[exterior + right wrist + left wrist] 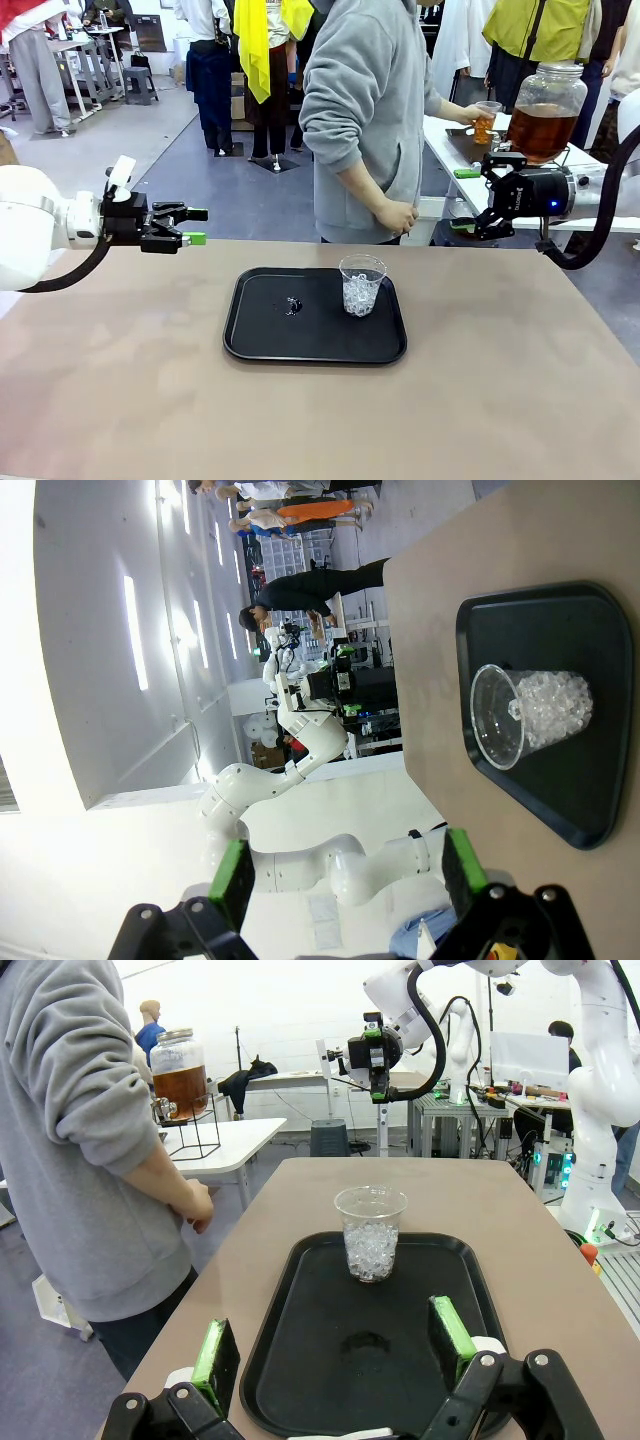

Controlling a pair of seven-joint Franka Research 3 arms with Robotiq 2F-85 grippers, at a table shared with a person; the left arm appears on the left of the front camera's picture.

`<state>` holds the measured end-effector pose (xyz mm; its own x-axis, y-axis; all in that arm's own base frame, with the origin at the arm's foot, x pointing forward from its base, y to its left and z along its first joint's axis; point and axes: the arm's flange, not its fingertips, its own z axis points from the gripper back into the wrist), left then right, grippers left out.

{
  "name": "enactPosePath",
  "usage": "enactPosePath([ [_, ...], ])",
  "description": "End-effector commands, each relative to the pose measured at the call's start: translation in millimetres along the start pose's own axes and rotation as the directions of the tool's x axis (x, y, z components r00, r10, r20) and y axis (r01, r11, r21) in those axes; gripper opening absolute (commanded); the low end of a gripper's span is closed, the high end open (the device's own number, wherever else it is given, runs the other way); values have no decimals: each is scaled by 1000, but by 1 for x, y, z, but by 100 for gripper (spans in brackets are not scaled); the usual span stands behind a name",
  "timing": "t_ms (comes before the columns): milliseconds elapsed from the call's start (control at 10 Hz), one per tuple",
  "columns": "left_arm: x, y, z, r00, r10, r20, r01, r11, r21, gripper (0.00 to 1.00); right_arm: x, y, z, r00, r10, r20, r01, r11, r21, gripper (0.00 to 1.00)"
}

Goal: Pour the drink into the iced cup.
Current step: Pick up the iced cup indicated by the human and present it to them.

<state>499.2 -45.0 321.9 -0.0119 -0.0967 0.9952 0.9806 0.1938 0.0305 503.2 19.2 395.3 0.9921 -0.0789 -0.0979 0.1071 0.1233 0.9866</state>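
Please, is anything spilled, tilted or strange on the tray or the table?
One small thing: a shiny little blotch lies on the black tray, to the robot's left of the iced cup. It looks like spilled drops, though I cannot be sure. The cup stands upright.

I counted two end effectors: one left end effector (196, 226) and one right end effector (345, 875). On the one brown surface (500, 400) I recorded one black tray (260, 330) and one iced cup (361, 285). Beyond it I noted one person (365, 100), one dispenser jar (548, 85) of drink (540, 132), and one second cup (485, 124).
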Motion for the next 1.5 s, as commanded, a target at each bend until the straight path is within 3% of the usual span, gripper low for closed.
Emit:
enactPosePath([
  [0,2,1,0,1000,3,3,-3,1000,-4,100,0,2,0,1000,1,6,-1,1000,-2,100],
  [1400,2,1,0,1000,3,3,-3,1000,-4,100,0,2,0,1000,1,6,-1,1000,-2,100],
])
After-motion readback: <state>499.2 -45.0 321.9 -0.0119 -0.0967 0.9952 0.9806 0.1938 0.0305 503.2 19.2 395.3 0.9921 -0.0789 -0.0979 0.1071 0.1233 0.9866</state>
